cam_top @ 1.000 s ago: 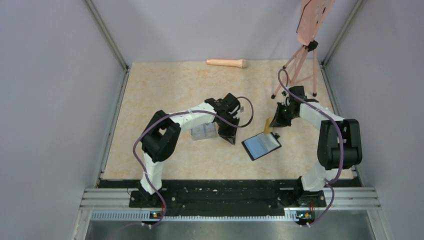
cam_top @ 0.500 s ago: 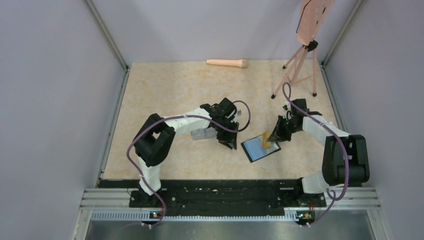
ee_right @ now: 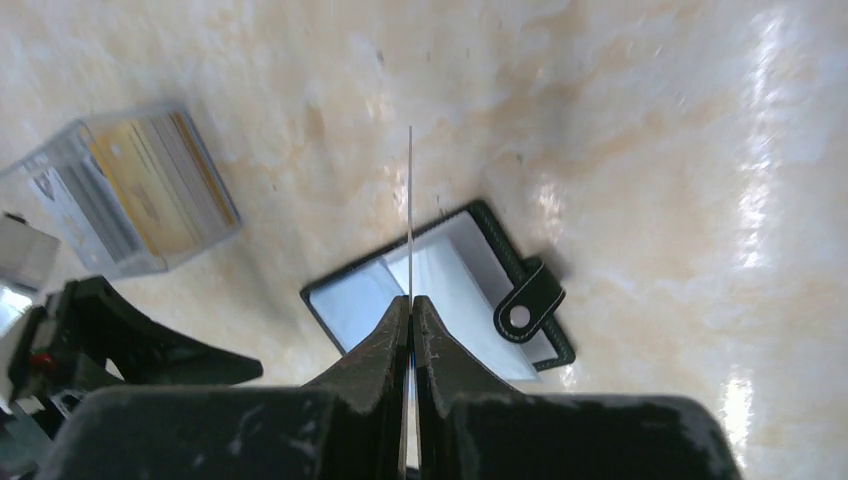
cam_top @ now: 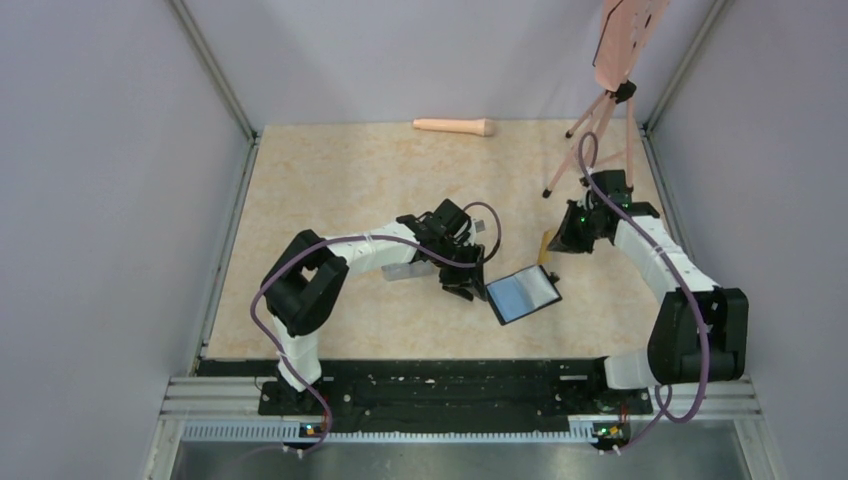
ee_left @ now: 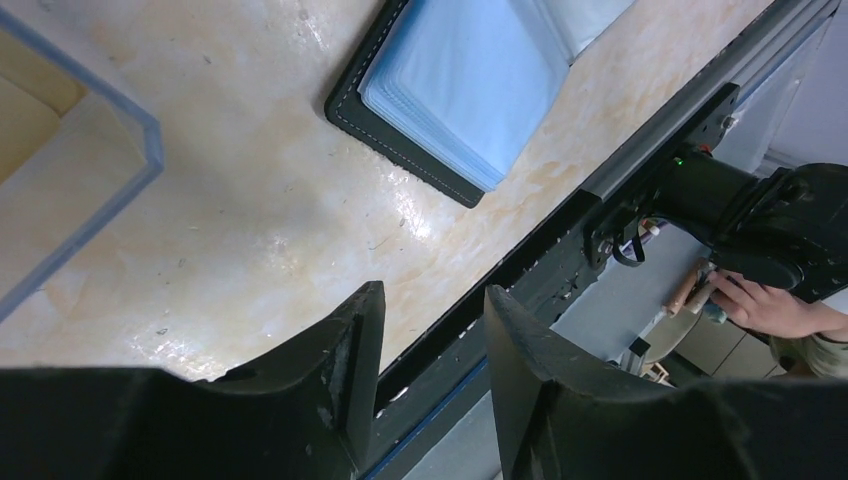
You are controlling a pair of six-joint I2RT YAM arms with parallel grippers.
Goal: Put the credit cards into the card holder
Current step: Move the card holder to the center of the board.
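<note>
The black card holder (cam_top: 522, 294) lies open on the table, its blue-grey pockets facing up; it also shows in the left wrist view (ee_left: 470, 80) and the right wrist view (ee_right: 470, 290), clasp tab (ee_right: 520, 310) to the right. My right gripper (cam_top: 553, 250) (ee_right: 411, 300) is shut on a yellow-orange credit card (cam_top: 546, 243), seen edge-on (ee_right: 410, 200), held above the holder's far right corner. My left gripper (cam_top: 468, 285) (ee_left: 433, 295) is open and empty, just left of the holder. More credit cards (ee_right: 150, 190) stand in a clear box (cam_top: 408, 268).
The clear box (ee_left: 60, 170) sits left of the holder, partly under my left arm. A pink tripod (cam_top: 598, 120) with a board stands at the back right. A pink cylinder (cam_top: 455, 126) lies at the far edge. A black rail (cam_top: 430, 385) borders the near side.
My right gripper has moved the card mostly up, near the holder's far right corner. My left gripper has moved right, closer to the holder's left edge.
</note>
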